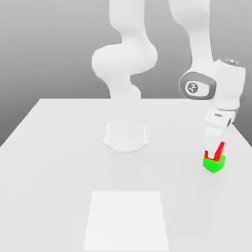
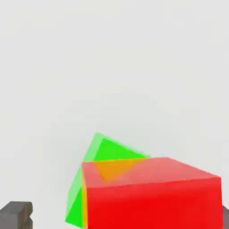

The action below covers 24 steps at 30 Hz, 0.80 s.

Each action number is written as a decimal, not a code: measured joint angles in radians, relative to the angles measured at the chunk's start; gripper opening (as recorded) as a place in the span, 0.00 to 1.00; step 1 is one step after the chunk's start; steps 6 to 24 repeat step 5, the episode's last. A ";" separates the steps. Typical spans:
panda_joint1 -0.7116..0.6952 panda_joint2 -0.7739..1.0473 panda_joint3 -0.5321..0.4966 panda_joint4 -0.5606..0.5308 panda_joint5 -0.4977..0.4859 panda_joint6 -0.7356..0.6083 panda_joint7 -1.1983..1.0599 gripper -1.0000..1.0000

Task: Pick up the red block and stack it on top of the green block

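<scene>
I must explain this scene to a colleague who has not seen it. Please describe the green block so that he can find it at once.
Start at the white table and go to its edge on the exterior view's right, below the robot's gripper. There a small green block sits on the table. It is the lower cube; the red block on top of it is about the same size.

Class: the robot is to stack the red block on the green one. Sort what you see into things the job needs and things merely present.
Needed:
red block
green block
pincer

Merely present:
table
pale square patch on the table
</scene>
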 joint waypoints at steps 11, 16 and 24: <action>0.044 -0.087 -0.009 -0.003 0.101 -0.080 -0.070 1.00; 0.044 -0.087 -0.009 -0.003 0.101 -0.080 -0.070 1.00; 0.044 -0.087 -0.009 -0.003 0.101 -0.080 -0.070 1.00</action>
